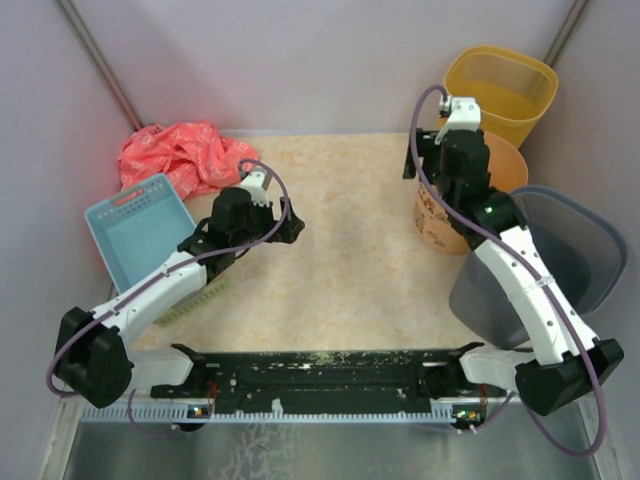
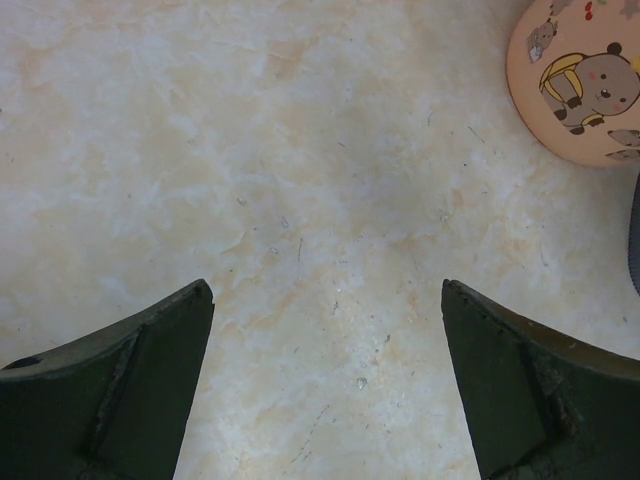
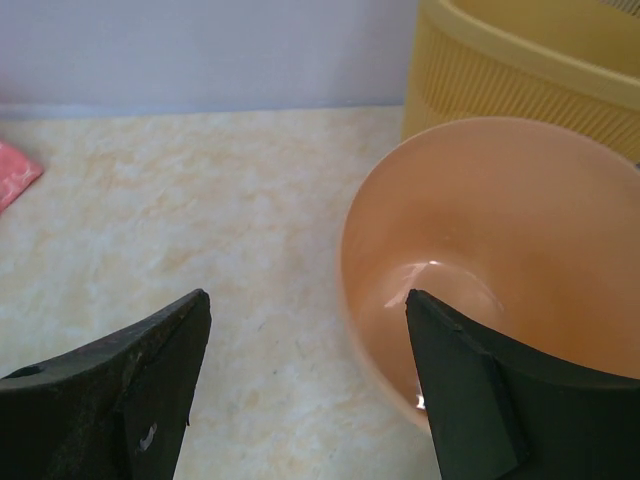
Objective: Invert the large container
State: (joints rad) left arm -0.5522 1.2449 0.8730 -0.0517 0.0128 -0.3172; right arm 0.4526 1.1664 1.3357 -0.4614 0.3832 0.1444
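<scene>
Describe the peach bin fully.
The peach bin is round, of smooth glossy plastic, with cartoon bears printed on its outer wall. It stands upright on the table, mouth open, nothing seen inside, just in front of the yellow bin and beside the grey bin. The open right gripper is above its rim, not yet straddling it; contact cannot be told.

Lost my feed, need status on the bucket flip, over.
Left gripper open, empty. Right gripper open, above near rim of bucket. It stands upright, unturned. Yellow bin close behind.
</scene>
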